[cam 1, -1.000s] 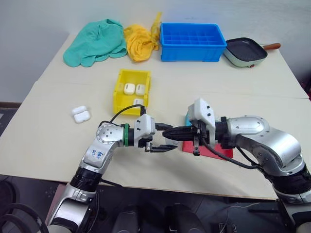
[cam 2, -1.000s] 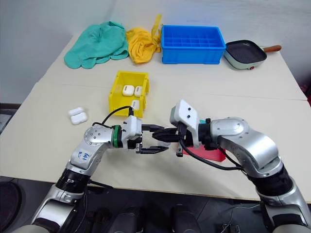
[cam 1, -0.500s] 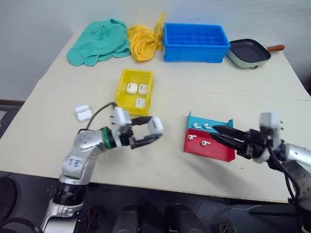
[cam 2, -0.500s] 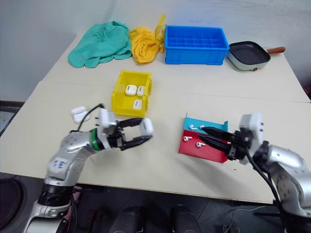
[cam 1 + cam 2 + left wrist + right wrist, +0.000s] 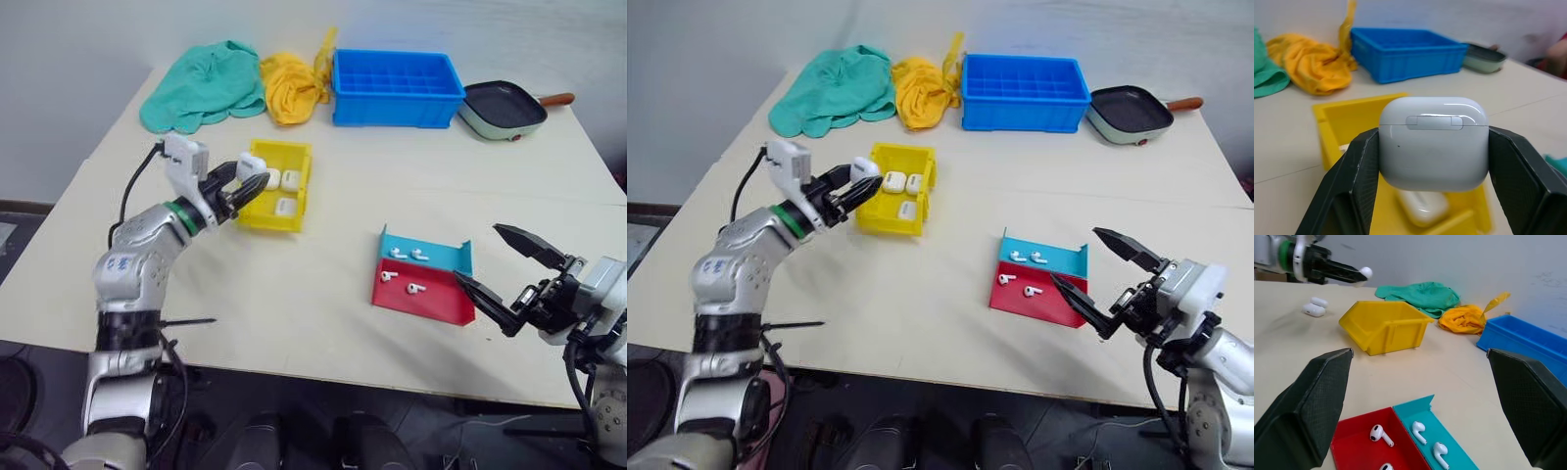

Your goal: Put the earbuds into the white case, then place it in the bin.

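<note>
Since a second ago the left gripper (image 5: 250, 183), clamped on the white case (image 5: 1433, 142), has swung over the bin (image 5: 299, 208), while the right gripper (image 5: 502, 276) has spread wide beside the red tray (image 5: 436, 304).

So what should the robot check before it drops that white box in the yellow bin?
1. Small glossy white charging case gripped in the left hand: ok.
2. Case lid closed: ok, it looks shut in the left wrist view.
3. Case over the small bright yellow plastic bin: ok, it hovers at the bin's left edge.
4. Room in the bin: ok, some bare yellow floor shows beside the white cases already inside.
5. Right hand out of the way: ok, open, far off beside the red tray.
6. Earbuds inside the case: cannot tell.
</note>
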Controlling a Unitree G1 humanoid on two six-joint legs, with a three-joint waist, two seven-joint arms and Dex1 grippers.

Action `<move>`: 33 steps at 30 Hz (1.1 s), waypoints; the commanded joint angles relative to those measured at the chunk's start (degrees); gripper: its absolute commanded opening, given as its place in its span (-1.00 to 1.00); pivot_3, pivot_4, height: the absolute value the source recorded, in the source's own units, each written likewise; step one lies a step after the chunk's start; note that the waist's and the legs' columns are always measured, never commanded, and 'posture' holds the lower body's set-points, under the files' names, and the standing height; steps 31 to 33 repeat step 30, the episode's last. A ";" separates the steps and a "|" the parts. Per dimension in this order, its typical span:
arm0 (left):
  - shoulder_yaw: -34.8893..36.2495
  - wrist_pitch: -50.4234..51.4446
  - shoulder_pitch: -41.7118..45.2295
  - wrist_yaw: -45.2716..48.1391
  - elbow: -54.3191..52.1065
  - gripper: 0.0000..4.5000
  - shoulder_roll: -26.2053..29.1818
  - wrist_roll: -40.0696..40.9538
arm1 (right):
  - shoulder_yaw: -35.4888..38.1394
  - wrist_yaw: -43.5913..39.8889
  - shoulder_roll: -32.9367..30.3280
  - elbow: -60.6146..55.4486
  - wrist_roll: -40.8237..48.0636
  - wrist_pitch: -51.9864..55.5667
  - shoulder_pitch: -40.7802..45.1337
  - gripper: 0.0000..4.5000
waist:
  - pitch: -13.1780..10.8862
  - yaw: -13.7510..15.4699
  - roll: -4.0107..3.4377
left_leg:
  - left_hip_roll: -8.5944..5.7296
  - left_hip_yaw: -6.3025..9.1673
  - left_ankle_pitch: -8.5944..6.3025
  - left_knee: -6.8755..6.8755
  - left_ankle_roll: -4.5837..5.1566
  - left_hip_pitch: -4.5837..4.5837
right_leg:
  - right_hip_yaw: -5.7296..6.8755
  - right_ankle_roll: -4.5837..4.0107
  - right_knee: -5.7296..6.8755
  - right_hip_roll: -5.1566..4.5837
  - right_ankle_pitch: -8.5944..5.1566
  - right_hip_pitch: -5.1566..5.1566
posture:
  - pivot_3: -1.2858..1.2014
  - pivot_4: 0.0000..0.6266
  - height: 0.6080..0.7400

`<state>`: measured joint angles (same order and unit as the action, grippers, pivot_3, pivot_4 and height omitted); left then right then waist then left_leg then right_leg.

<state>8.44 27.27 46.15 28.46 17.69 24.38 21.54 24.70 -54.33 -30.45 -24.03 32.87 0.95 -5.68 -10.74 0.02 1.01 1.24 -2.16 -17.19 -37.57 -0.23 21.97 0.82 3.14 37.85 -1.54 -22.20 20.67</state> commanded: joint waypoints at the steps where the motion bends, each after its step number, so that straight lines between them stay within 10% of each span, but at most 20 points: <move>1: -1.92 -7.38 5.98 2.80 9.89 0.25 0.26 -4.10 | -1.39 0.62 0.38 -0.33 -0.73 -2.30 0.06 0.99 | 0.00 -0.20 0.00 | 0.01 -0.02 0.01 0.03 -0.02 0.02 | 0.00 0.00 0.01 0.01 0.00 0.03 | 0.03 -0.52 1.00; 5: -3.38 -11.54 9.74 6.49 18.03 0.25 0.51 -6.31 | -2.24 2.25 0.37 -0.59 -1.20 -2.65 -0.27 0.99 | 0.00 -0.16 0.00 | 0.02 -0.06 0.03 0.14 -0.06 0.02 | 0.01 0.00 0.19 0.01 0.00 0.15 | 0.03 -0.52 1.00; 10: -3.39 -12.95 9.96 10.12 19.00 0.98 1.87 -7.07 | -3.90 4.33 0.31 -1.36 -2.37 -2.23 -0.42 1.00 | 0.00 -0.11 0.00 | 0.02 -0.06 0.04 -0.04 -0.08 0.29 | 0.00 0.00 0.49 -0.02 0.00 0.50 | 0.03 -0.52 1.00; 12: -2.49 -14.42 7.24 12.41 14.55 0.99 3.45 -6.24 | -4.40 4.90 0.02 -1.60 -2.65 -2.11 -0.46 1.00 | 0.00 -0.25 0.00 | 0.02 -0.07 0.04 -0.15 -0.08 0.40 | -0.02 0.00 0.77 -0.03 0.00 0.67 | 0.03 -0.52 1.00; 22: 7.09 -18.82 -30.92 31.39 -17.36 0.99 21.23 -0.76 | -2.69 -2.69 -7.99 3.29 -1.91 -2.48 0.05 1.00 | 0.00 -2.04 -0.01 | 0.12 -0.10 0.09 -0.16 -0.20 0.21 | -0.14 -0.02 0.80 0.00 -0.01 0.64 | 0.03 -0.52 1.00; 28: 15.74 -28.17 -54.38 30.59 -25.16 0.99 22.15 -3.48 | -1.41 -12.86 -13.87 12.07 -1.82 -6.61 0.29 1.00 | 0.01 -1.30 0.02 | 0.09 -0.04 -0.18 0.18 0.33 -0.44 | -0.12 -0.10 0.01 -0.08 -0.05 -0.29 | 0.03 -0.52 1.00; 33: 17.33 -27.32 -57.05 29.25 -27.11 0.99 21.28 -2.02 | -1.48 -15.10 -14.61 14.37 -2.18 -8.33 0.66 1.00 | 0.01 -1.04 0.01 | -0.02 0.01 -0.20 0.29 0.41 -0.57 | -0.13 -0.10 -0.11 -0.21 -0.05 -0.46 | 0.03 -0.52 1.00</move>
